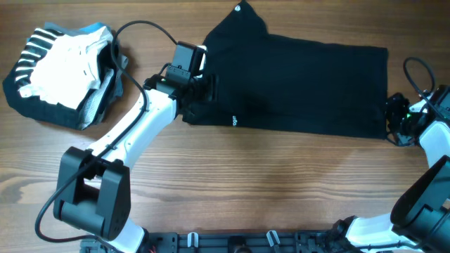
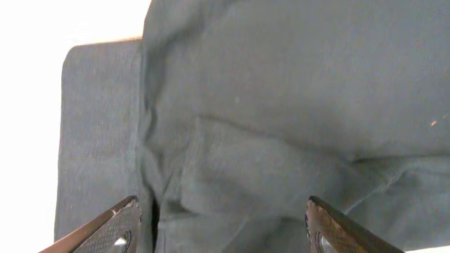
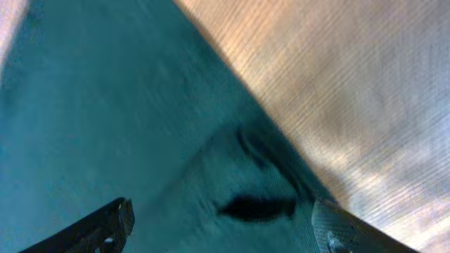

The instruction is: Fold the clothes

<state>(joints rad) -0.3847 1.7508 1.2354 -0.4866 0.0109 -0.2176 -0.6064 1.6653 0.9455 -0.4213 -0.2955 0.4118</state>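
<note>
Both ends of black T-shirt under open, apparently empty tools: left tool, right tool.

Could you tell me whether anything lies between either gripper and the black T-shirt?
Nothing visible does. The left gripper and the right gripper, both open, hang over the black T-shirt at its opposite ends; the garment pile lies apart.

Large black short-sleeved T-shirt — soft matt cloth, fine weave visible close up, light-brown wooden table — smooth, straight grain, faint sheen, white arm casing, glossy plastic.
</note>
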